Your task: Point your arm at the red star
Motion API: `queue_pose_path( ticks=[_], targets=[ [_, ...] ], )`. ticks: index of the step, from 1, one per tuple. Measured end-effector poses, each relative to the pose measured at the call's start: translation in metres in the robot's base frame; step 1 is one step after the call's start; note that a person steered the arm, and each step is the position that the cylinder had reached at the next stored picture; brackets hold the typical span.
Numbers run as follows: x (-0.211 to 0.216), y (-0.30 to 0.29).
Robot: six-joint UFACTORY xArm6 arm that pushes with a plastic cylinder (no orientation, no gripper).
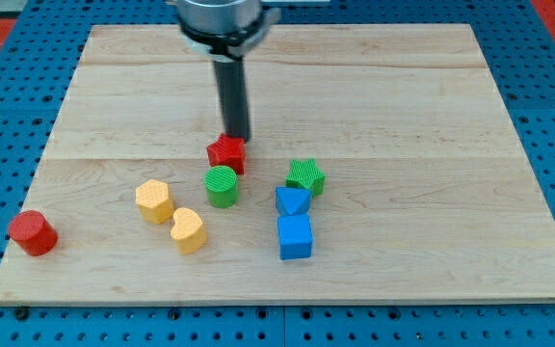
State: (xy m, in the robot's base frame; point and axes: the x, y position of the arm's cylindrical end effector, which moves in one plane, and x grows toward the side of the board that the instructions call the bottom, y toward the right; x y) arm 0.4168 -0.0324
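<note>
The red star [226, 153] lies near the middle of the wooden board [403, 96]. My tip [238, 138] stands right at the star's upper right edge, touching or almost touching it. The dark rod rises straight up from there to the arm at the view's top. A green cylinder [222, 186] sits just below the star.
A green star [305, 176] lies right of the red star. A blue triangle [292, 201] and a blue cube [295, 237] sit below it. A yellow heart and a yellow hexagon lie lower left. A red cylinder [33, 232] is near the board's left edge.
</note>
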Motion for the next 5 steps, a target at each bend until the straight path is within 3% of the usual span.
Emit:
queue_pose_path(
  ticks=[1,2,3,4,5],
  targets=[
    [-0.026,0.0],
    [-0.07,-0.07],
    [-0.027,-0.118],
    [0.01,-0.101],
    [0.015,-0.049]
  ],
)
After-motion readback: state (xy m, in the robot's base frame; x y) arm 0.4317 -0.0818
